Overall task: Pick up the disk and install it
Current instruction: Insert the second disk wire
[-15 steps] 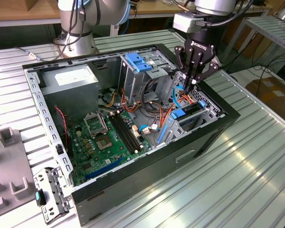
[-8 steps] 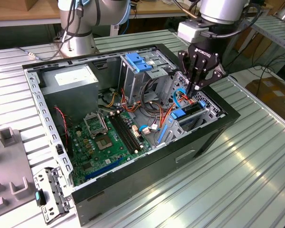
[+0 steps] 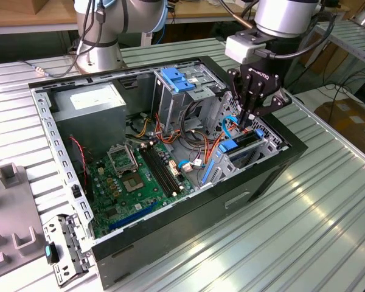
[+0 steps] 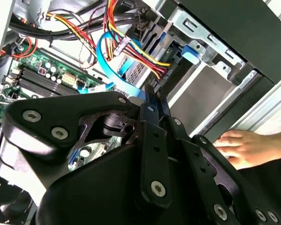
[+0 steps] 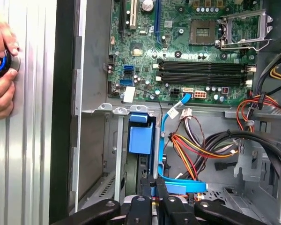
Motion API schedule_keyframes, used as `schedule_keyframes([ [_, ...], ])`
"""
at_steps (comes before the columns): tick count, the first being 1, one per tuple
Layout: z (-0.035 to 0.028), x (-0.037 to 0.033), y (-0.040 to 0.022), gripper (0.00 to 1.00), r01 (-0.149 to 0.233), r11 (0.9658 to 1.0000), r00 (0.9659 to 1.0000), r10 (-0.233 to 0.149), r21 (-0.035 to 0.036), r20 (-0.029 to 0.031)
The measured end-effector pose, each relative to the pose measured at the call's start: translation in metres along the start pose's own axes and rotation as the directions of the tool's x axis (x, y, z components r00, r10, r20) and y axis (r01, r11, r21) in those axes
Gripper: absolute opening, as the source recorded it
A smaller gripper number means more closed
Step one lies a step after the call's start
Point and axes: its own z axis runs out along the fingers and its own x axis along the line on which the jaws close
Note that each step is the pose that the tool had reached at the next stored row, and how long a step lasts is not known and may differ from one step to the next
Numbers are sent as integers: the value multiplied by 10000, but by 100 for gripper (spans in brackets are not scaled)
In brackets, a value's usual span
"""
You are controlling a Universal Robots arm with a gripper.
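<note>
The disk (image 3: 238, 146), dark with bright blue carrier rails, stands on edge in the drive bay at the front corner of the open computer case (image 3: 280, 159), on the exterior view's right. In the first wrist view the disk's blue carrier (image 5: 141, 138) sits in the bay slot. My black gripper (image 3: 246, 125) hangs directly over the disk, tips down at its upper end. Its fingers (image 5: 150, 187) are nearly closed, and a small gap is left between them, most likely held open by something. Whether they touch the disk is hidden.
Blue and multicoloured cables (image 5: 196, 150) crowd the space beside the bay. A light-blue ribbed latch (image 3: 176, 79) tops the neighbouring cage. The green motherboard (image 3: 140, 176) and power supply (image 3: 88, 103) fill the case. A person's hand (image 5: 1, 70) rests on the table outside it. Grey fixtures (image 3: 6, 176) lie on the exterior view's left.
</note>
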Motion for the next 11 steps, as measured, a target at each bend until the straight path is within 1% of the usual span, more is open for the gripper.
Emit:
schedule_keyframes([
  [1,1,0,0,16,-11,10000,10000,11,22,4],
  [3,6,-1,0,16,-45,10000,10000,45,52,30],
  [4,7,-1,0,16,-72,10000,10000,72,64,62],
  [9,15,1,1,16,-193,9998,9998,193,68,96],
  [11,20,18,2,16,-214,9997,9997,213,78,104],
])
